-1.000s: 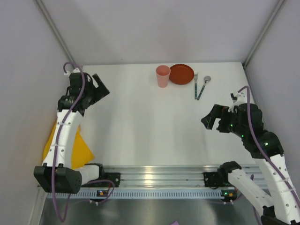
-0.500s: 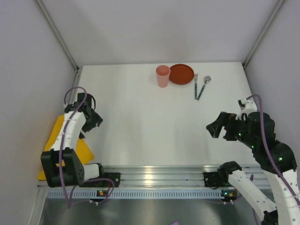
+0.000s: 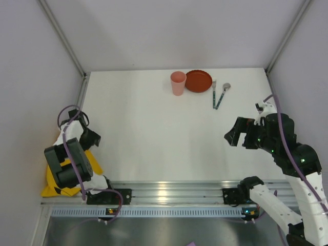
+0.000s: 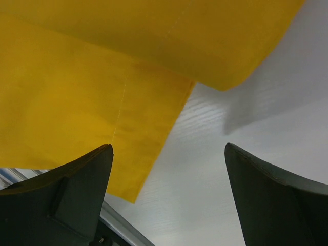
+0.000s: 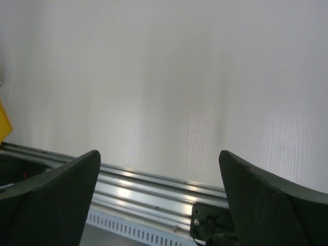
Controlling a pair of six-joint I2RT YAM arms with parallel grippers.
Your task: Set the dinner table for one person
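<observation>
The dinner table (image 3: 154, 133) is the big white top that fills the middle of the room, with a silver rail (image 5: 154, 187) along its near edge.

At the far side stand a pink cup (image 3: 178, 83) and, just beside it on the right, a red plate (image 3: 199, 80). Right of the plate lie 2 utensils close together: a spoon (image 3: 224, 93) and another one (image 3: 214, 95), too small for me to name.

A yellow cloth mat (image 4: 102, 77) lies at the near left corner, folded in layers, and the left arm covers part of it. The left gripper (image 4: 169, 154) hangs low over the mat's edge. Its 2 fingers are wide apart and hold nothing.

The right gripper (image 3: 231, 134) is above the bare right side of the table, well apart from the dishes. Its fingers (image 5: 56, 195) are also spread wide, with nothing between them.
</observation>
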